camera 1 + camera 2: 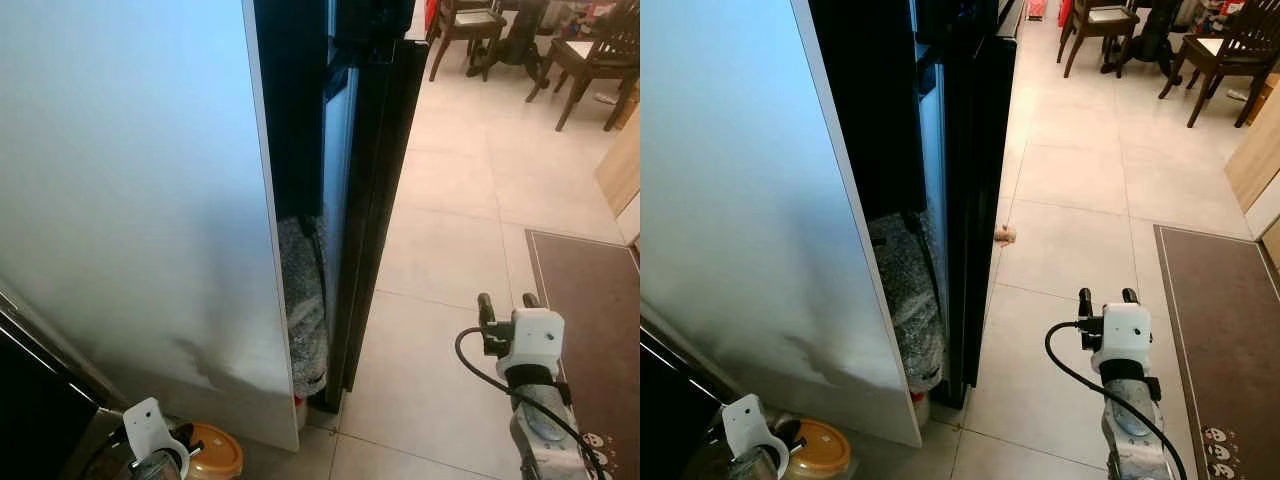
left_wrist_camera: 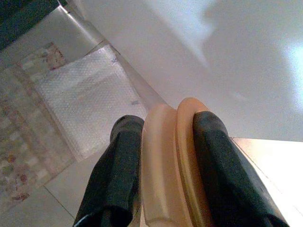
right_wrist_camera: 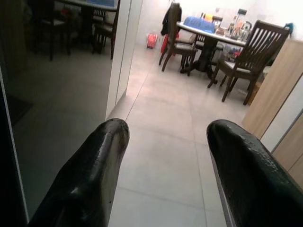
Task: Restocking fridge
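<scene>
the robot stands at the side of a tall fridge (image 1: 130,200), its pale side panel on the left and the black door (image 1: 375,180) seen edge-on beside it, with a dark gap between them. a grey wrapped bundle (image 1: 303,310) sits low in that gap near the floor. the left gripper (image 2: 163,189) hangs low by the fridge's bottom corner, its two black fingers (image 2: 116,175) closed on an orange-lidded container (image 2: 173,161), clamping the stacked peach and orange rim from both sides; in the head views the round orange lid (image 1: 215,452) shows just beside the white wrist housing. the right gripper (image 3: 163,156) is held out over the bare tiled floor (image 1: 450,220), well apart from the fridge, fingers (image 3: 94,165) spread open with nothing between them. a brown mat (image 1: 595,300) lies to the right, and a dining table (image 3: 213,33) with wooden chairs (image 1: 590,55) stands across the room. a small tan object (image 1: 1005,235) rests on the tiles near the door.
</scene>
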Motion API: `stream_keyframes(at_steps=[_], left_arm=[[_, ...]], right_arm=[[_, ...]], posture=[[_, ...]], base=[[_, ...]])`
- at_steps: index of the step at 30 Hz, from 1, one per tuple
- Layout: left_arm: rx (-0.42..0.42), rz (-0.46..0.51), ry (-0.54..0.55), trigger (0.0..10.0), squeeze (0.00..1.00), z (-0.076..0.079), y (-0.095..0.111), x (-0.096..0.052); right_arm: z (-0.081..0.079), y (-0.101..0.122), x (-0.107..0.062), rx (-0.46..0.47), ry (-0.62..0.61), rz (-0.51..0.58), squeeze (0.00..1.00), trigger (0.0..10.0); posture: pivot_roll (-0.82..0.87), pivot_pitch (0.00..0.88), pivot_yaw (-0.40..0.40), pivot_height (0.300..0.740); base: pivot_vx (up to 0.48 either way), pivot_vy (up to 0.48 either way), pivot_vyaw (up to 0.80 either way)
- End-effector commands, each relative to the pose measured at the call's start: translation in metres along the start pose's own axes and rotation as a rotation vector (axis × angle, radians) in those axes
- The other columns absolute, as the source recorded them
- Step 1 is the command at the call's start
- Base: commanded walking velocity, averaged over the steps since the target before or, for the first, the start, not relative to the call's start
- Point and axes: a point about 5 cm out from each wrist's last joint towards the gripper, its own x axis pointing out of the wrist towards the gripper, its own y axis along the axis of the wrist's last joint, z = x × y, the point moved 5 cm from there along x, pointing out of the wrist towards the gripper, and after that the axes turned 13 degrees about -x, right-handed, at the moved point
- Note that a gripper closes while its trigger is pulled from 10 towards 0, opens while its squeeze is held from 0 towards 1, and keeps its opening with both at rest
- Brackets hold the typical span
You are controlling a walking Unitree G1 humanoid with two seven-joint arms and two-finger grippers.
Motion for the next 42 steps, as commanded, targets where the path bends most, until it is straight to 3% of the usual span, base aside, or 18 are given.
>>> stream_keyframes(at_steps=[1,8,17,22,29,33,42], left_arm=[[0.022,0.015,-0.012,10.0,0.0,0.007,0.005,0.001],[0.01,0.024,-0.031,10.0,0.0,0.018,0.007,0.002],[0.036,0.035,-0.03,10.0,0.0,0.013,0.015,0.003],[0.017,0.051,0.009,10.0,0.0,-0.004,0.019,0.002],[0.051,0.026,0.023,10.0,0.0,-0.014,0.012,0.0],[0.04,0.027,0.041,10.0,0.0,-0.019,0.011,0.0],[0.052,0.018,0.075,10.0,0.0,-0.04,0.008,-0.004]], right_arm=[[0.009,0.007,0.002,-0.005,-0.014,0.017,0.0,10.0],[0.008,0.014,-0.004,-0.021,0.012,0.017,0.0,10.0],[0.0,0.025,-0.006,0.006,0.02,0.023,0.0,10.0],[-0.018,0.03,-0.004,0.013,0.075,0.026,0.0,10.0],[-0.029,0.033,-0.003,0.015,0.106,0.028,0.0,10.0],[-0.045,0.032,-0.004,0.013,0.157,0.024,0.0,10.0],[-0.056,0.04,0.004,0.027,0.177,0.039,0.0,10.0]], posture=[[-0.28,0.0,0.028,0.74],[-0.28,0.0,0.031,0.74],[-0.3,0.0,0.062,0.74],[-0.26,0.0,0.052,0.74],[-0.22,0.0,0.045,0.74],[-0.18,0.0,0.022,0.74],[-0.14,0.0,0.013,0.74]], base=[[0.0,0.0,0.0],[0.0,0.0,0.0],[0.0,0.0,0.0],[0.0,0.0,0.0],[0.0,0.0,0.0],[0.0,0.0,0.0],[0.0,0.0,0.75]])
